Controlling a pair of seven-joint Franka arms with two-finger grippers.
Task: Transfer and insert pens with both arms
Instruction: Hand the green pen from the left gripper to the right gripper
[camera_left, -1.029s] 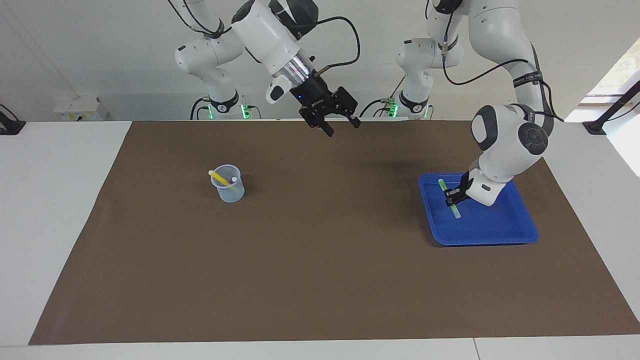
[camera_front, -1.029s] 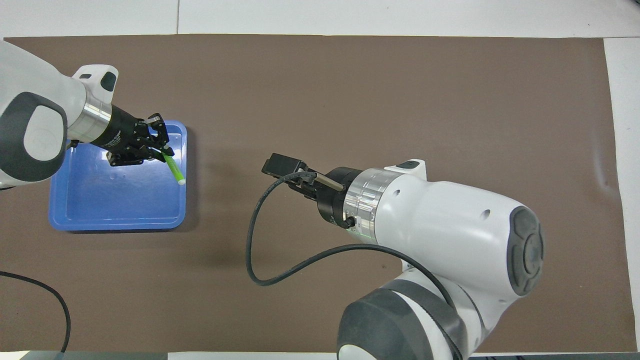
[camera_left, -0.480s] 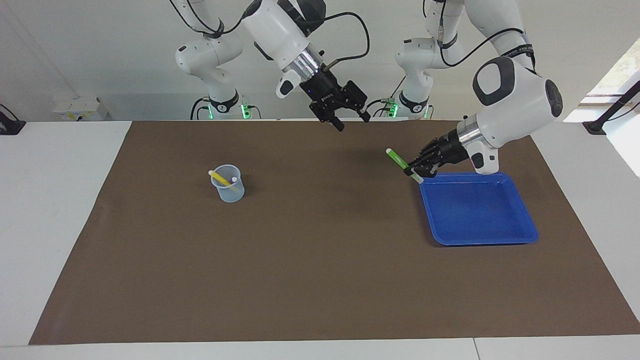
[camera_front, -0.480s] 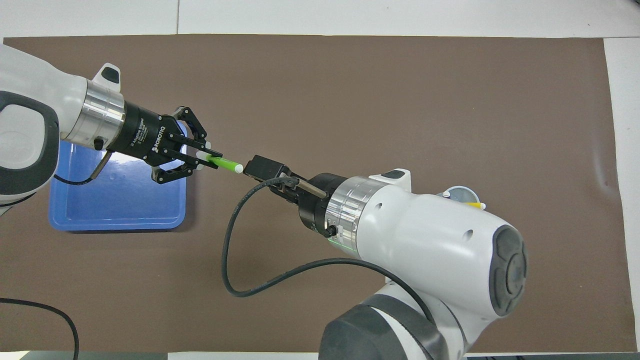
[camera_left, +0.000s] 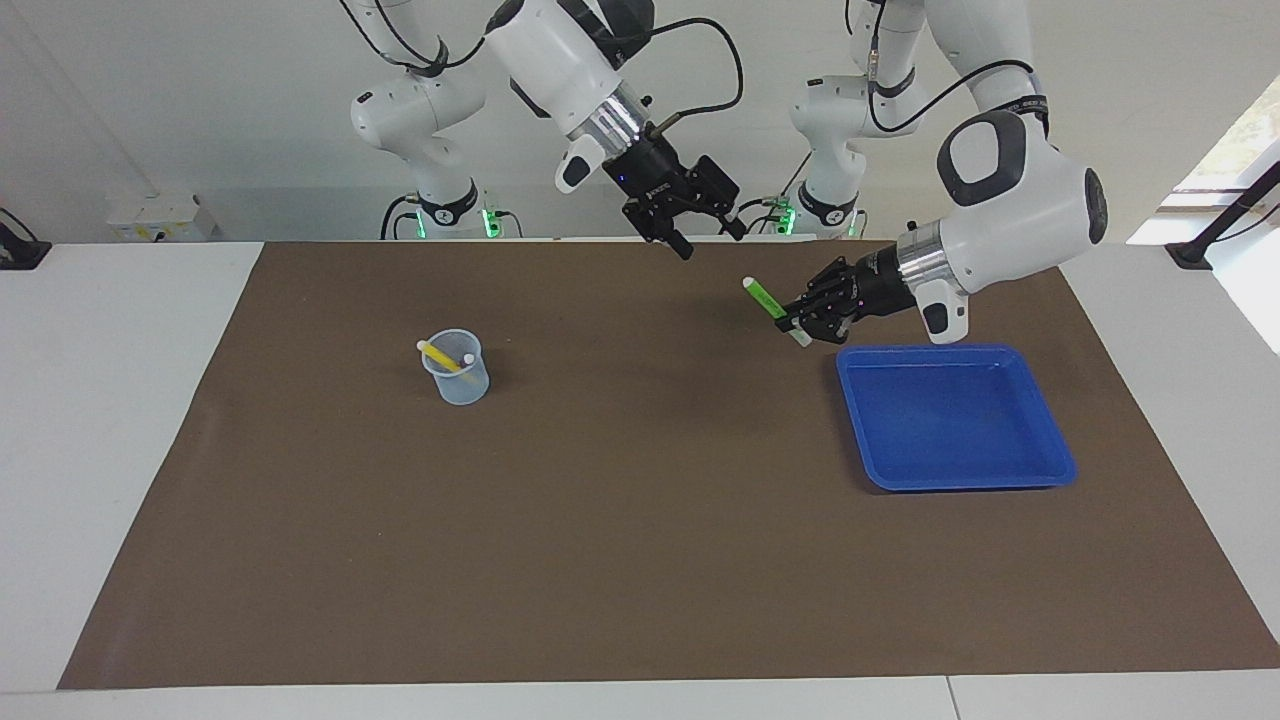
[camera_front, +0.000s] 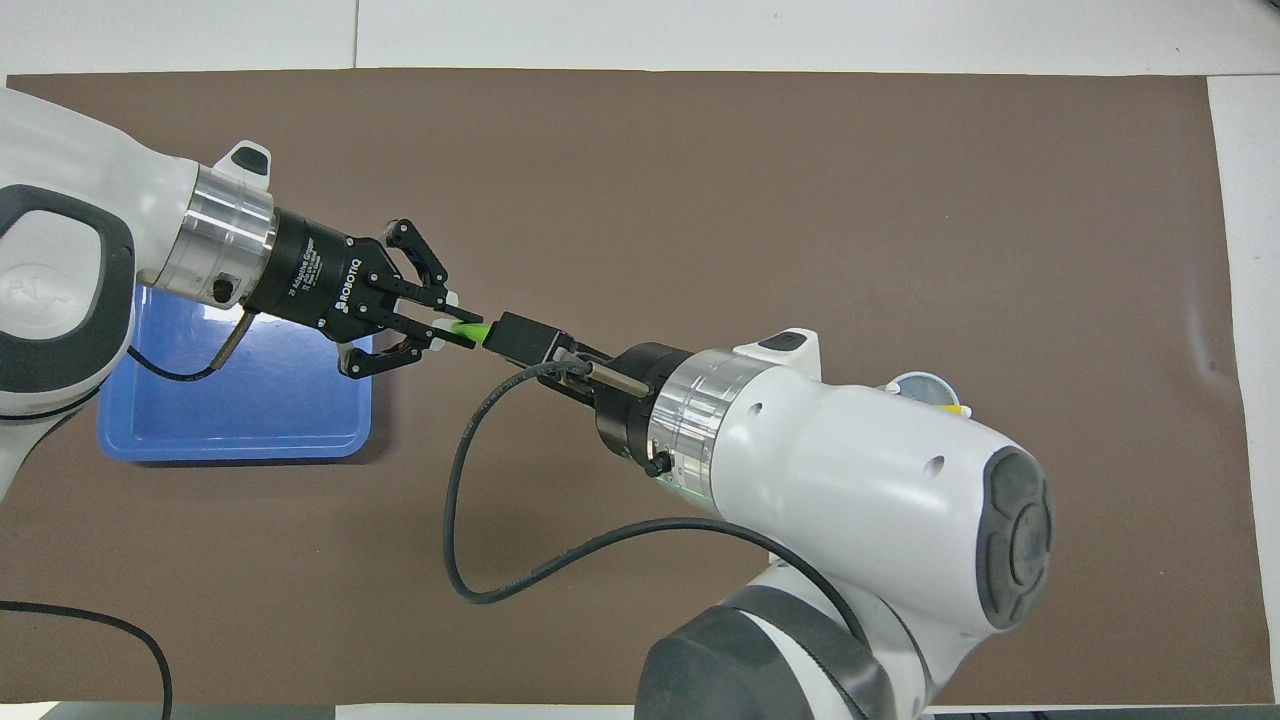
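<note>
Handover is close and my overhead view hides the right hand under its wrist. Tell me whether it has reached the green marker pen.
Observer: No, the open right hand hangs apart from the green marker pen, a clear gap between them.
Operator: Give the pen's tilt.
Observer: Its free tip points up from the shut left hand toward the right hand.
Operator: Report the cup.
Observer: The clear plastic cup holds a yellow pen leaning across it, plus another white tip.

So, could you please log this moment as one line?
left gripper: shut on green pen, over mat | right gripper: open, waiting | tray: bare
</note>
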